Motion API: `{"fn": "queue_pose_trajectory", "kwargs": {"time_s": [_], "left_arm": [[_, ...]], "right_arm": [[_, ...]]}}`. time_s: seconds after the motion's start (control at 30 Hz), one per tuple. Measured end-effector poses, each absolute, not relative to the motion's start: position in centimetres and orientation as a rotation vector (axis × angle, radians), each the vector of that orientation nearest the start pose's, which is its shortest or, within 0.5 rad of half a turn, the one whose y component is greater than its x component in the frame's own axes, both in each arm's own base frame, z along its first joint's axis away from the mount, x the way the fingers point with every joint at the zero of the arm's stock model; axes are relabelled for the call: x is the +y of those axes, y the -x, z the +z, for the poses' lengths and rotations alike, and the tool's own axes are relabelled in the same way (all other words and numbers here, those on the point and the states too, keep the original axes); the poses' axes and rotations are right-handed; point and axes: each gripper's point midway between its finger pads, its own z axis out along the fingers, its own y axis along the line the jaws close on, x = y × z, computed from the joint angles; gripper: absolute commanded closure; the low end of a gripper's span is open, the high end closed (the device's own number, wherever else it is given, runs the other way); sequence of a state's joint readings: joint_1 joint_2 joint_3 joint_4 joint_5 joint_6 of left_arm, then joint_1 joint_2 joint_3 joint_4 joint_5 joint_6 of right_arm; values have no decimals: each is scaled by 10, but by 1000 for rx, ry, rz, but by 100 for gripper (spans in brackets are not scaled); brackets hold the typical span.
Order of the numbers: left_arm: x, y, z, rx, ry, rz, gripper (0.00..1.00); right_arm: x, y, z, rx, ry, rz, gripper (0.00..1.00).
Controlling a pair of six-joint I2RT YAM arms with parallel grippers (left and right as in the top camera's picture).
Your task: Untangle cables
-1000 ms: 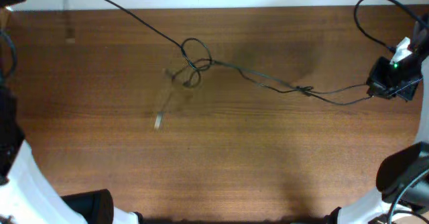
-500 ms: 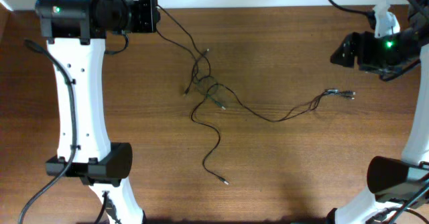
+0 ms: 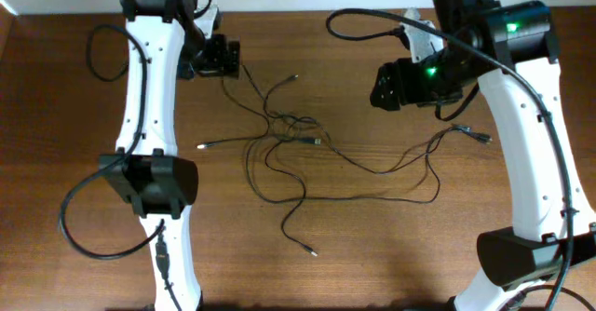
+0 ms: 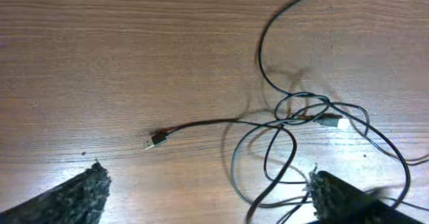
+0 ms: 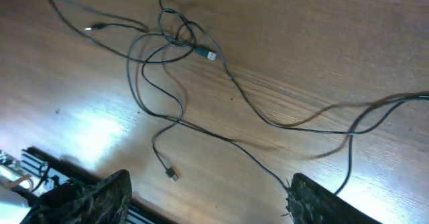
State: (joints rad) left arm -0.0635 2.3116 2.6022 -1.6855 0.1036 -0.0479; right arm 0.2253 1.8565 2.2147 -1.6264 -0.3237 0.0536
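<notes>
The cables [image 3: 291, 129] lie loose on the wooden table, several thin black cords knotted near its middle. One strand trails right to plug ends [image 3: 482, 136], another ends near the front [image 3: 312, 252]. My left gripper [image 3: 223, 58] hovers behind and left of the knot, open. In the left wrist view the left gripper [image 4: 208, 177] holds nothing; the knot [image 4: 301, 110] and a silvery plug [image 4: 333, 122] lie ahead, and loops run past the right finger [image 4: 348, 200]. My right gripper [image 3: 382, 86] hangs open to the right of the knot. The right wrist view shows the right gripper [image 5: 209, 182] empty above a cord and a plug [image 5: 172, 174].
The left arm [image 3: 149, 143] reaches from the front left across the table's left side, and the right arm [image 3: 535, 134] arches over the right side. A thick black robot cable [image 3: 363, 18] loops by the back edge. A metal rail [image 5: 40, 163] lines the table edge.
Both grippers have opened and let the cords drop. The cables, earlier stretched between the arms, now lie slack in wider loops. The right arm has swung left towards the middle.
</notes>
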Motion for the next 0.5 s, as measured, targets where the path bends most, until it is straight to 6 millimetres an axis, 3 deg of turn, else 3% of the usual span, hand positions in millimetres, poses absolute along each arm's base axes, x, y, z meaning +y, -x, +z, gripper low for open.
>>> {"fn": "queue_pose_trajectory", "kwargs": {"time_s": [0.1, 0.17, 0.2, 0.3, 0.37, 0.43, 0.5], "left_arm": [[-44, -460, 201, 2941, -40, -168, 1], [-42, -462, 242, 2815, -61, -166, 1], [-45, -454, 280, 2719, -87, -185, 1], [-52, -405, 383, 2459, -116, -222, 0], [-49, -382, 410, 2393, -90, -213, 1], [-53, -349, 402, 2456, -52, -157, 1], [-63, -329, 368, 2531, -14, -97, 1]], "right_arm": [[128, -355, 281, 2830, 287, 482, 24], [118, -358, 281, 2830, 248, 471, 23], [108, -362, 281, 2830, 209, 462, 24], [96, -365, 281, 2831, 163, 448, 23], [92, -365, 280, 2835, 147, 446, 23], [84, -366, 280, 2836, 119, 438, 23], [81, -367, 280, 2832, 106, 435, 23]]}}
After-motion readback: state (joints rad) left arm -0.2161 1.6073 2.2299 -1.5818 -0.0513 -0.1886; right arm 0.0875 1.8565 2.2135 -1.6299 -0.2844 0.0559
